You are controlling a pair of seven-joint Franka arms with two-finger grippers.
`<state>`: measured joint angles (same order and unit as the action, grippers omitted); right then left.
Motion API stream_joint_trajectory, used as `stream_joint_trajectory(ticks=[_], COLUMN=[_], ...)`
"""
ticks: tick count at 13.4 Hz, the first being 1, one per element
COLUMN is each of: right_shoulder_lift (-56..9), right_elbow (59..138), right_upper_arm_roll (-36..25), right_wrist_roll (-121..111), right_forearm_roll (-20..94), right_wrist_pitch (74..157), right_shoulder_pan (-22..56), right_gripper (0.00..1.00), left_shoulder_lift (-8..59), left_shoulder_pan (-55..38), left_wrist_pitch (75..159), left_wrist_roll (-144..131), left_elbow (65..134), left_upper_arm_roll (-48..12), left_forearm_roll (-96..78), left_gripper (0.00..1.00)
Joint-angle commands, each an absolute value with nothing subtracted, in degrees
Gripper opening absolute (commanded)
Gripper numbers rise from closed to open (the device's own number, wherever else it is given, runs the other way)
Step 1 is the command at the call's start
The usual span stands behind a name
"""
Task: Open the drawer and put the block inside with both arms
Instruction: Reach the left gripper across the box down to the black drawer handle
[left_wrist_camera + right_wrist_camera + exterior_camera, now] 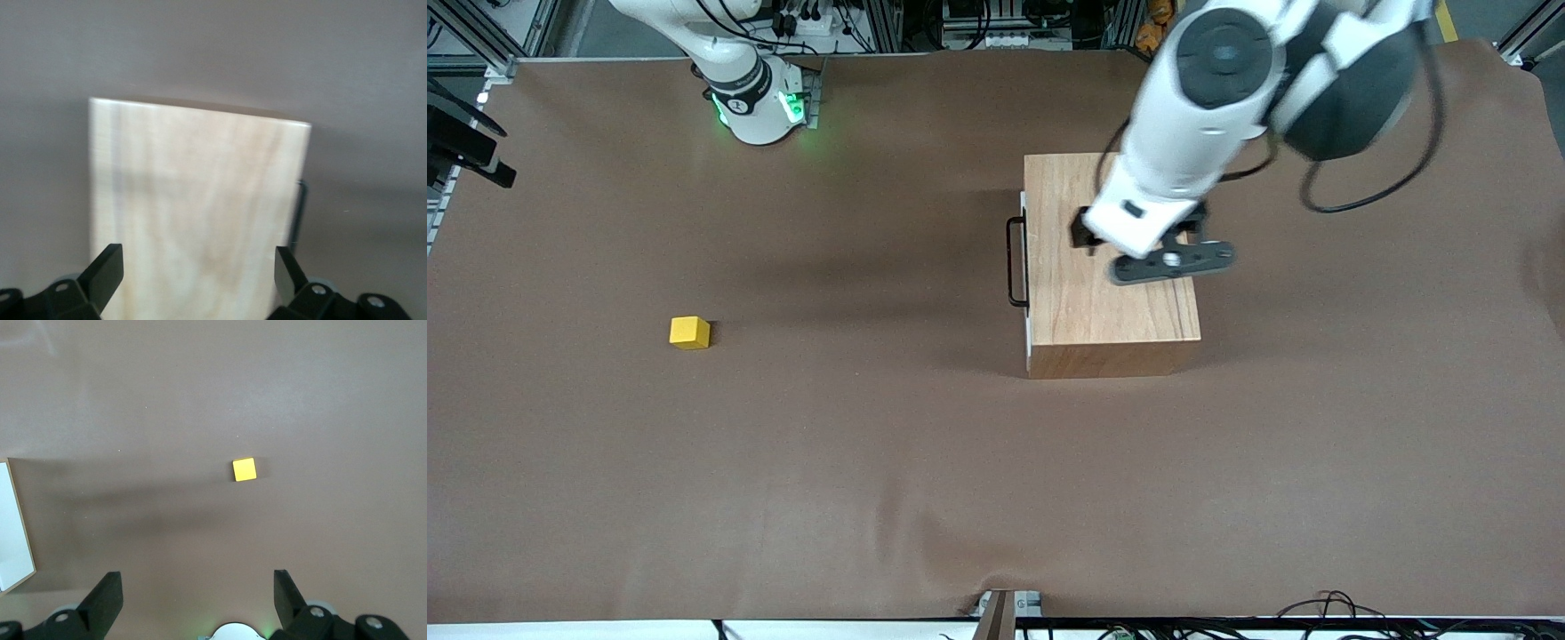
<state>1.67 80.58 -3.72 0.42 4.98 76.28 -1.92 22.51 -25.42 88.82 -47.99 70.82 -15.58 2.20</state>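
The drawer's white front (1025, 267) with its black handle (1016, 262) sits flush in the light-wood box (1112, 302), facing the right arm's end of the table. My left gripper (1138, 229) hangs over the box top (200, 187), open (197, 267), with nothing between its fingers; the handle (298, 213) shows past the box edge. The yellow block (689, 332) lies alone on the brown mat toward the right arm's end. My right gripper (197, 587) is at the left edge of the front view. It is high over the mat, open and holding nothing, with the block (244, 469) well below it.
The right arm's green-lit base (760, 107) stands at the table's back edge. My right gripper juts in at the right arm's end. The brown mat (871, 444) has a wrinkle near the front edge (960, 569). The drawer's white front (13, 527) shows in the right wrist view.
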Motion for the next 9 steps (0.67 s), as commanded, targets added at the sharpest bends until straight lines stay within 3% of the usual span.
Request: stream_joint_trajectory(ticks=[1, 6, 9], right_shoulder_lift=[1.85, 1.93, 1.93], right_elbow=[80.33, 80.33, 80.33], right_upper_arm_roll=[-3.08, -3.08, -3.08], right_wrist_roll=[-0.44, -0.44, -0.44], right_forearm_roll=[5.89, 5.89, 5.89], right_wrist_pitch=[75.76, 75.67, 75.67], right_shoulder_pan=[-2.99, -2.99, -3.07], right_gripper=[1.0, 1.0, 1.0], left_shoulder_lift=[26.71, 35.93, 39.02], left_shoulder_pan=[-31.27, -38.14, -41.99], left_wrist_pitch=[91.13, 97.28, 100.98], left_wrist_roll=[-51.5, -58.01, -59.15], left_elbow=[66.27, 58.73, 58.71], left_upper_arm_roll=[-13.28, -12.13, -9.95], left_forearm_roll=[3.52, 3.43, 3.52], left_gripper=[1.0, 1.0, 1.0])
